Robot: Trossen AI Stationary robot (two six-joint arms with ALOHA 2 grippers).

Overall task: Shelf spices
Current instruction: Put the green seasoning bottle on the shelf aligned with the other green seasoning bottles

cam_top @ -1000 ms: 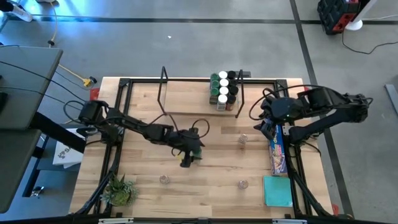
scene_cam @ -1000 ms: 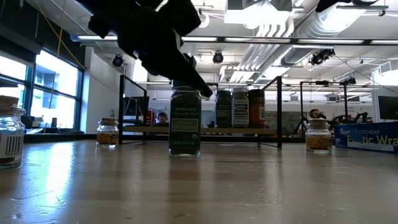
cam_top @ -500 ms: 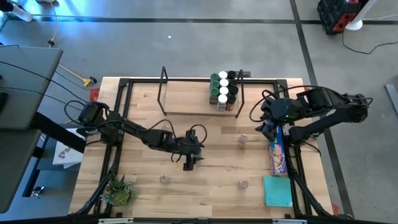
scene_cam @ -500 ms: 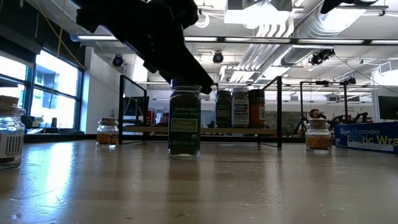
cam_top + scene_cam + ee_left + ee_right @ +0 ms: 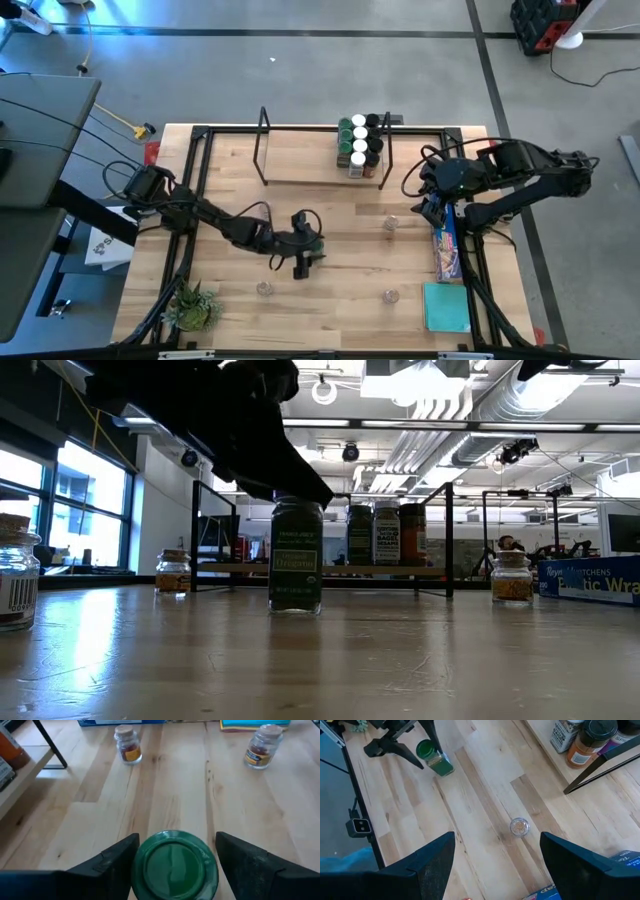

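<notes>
A spice jar with a green lid point(image 5: 316, 243) stands upright on the table's middle, also seen in the low view point(image 5: 296, 560) and the right wrist view point(image 5: 431, 756). My left gripper point(image 5: 175, 857) reaches it from the table's left and is closing on its top. The shelf point(image 5: 310, 168) stands at the far side with several spice jars point(image 5: 360, 145) on its right end. My right gripper point(image 5: 497, 855) hangs open above the table's right side point(image 5: 430, 200), holding nothing. My left gripper has the jar's green lid point(image 5: 175, 865) between its two fingers, one finger point(image 5: 122, 857) on each side of the lid's rim. The fingers slant down at it from the table's left. The jar stands upright with its base on the table.
Four loose clear jars stand on the table point(image 5: 389, 225) point(image 5: 264, 288) point(image 5: 389, 295). A long blue box point(image 5: 447, 245) and a teal flat pad point(image 5: 445, 305) lie along the right edge. A small green plant point(image 5: 192, 305) sits at the near left corner.
My left arm has swung toward the table's near edge, and its gripper has turned about the green-lidded jar, so that it meets the lid more from the left. The jar has stayed upright on its spot.
</notes>
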